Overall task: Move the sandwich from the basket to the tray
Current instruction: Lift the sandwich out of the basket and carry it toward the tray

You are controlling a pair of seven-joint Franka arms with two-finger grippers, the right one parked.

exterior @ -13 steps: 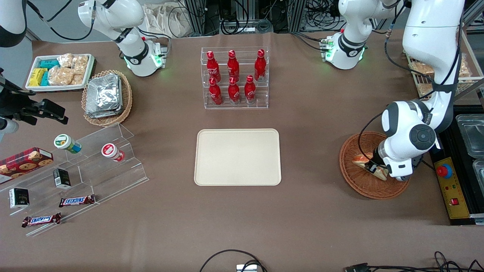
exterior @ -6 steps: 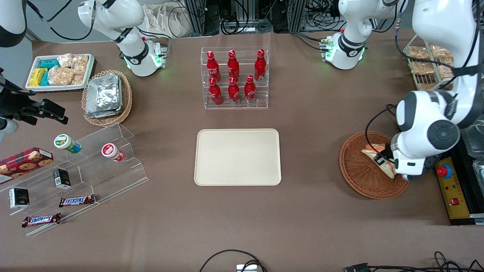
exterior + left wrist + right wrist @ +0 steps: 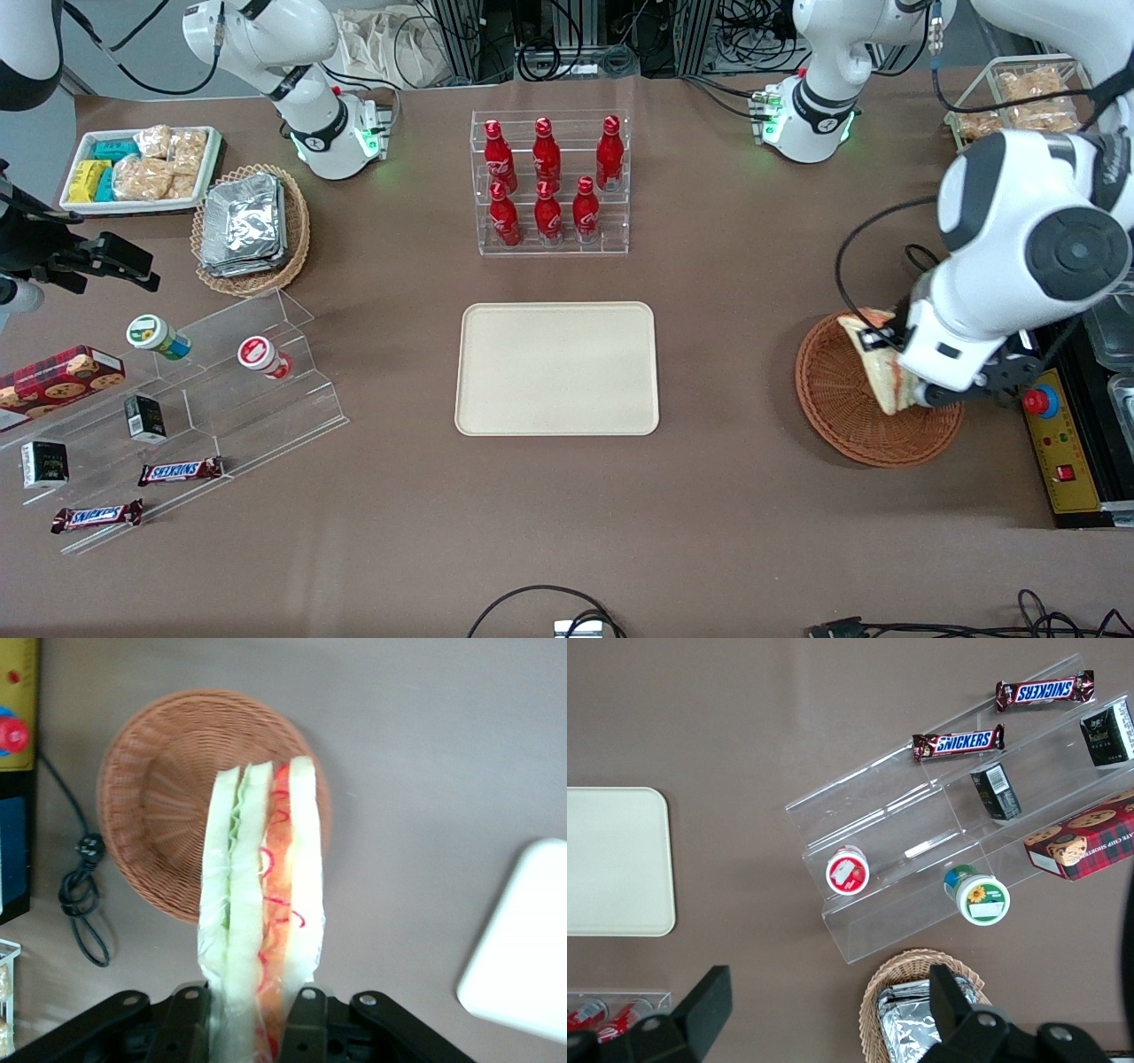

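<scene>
Over the last second we see the sandwich (image 3: 873, 359) go from lying low in the basket (image 3: 842, 416) to hanging clear above it, as the working arm climbs. The hand (image 3: 246, 1005) is clamped on the sandwich's wide end, one finger (image 3: 304, 1014) pressing the bread on each flank, so the wedge now hangs point-down with its green and orange-red layers edge-on to the wrist camera. In that wrist view the whole ring of wicker shows beneath the sandwich with nothing left inside, which tells us the lift is a real one and not a drag along the weave.

We judge the pick done and the carry about to start: the tray (image 3: 558, 368) lies bare, well apart from the basket, toward the middle of the worktop (image 3: 709, 496), and a pale corner of it (image 3: 523, 948) already shows to the wrist camera.

In the front view the hand's black fingers are visible on the sandwich, and most of the wedge and one bread face show there. In the wrist view the grip point is cut off at the frame edge, so we cannot tell how deep the fingers sit. A clear film seems to wrap the sandwich; we cannot say whether the fingers bear on film or bread.
</scene>
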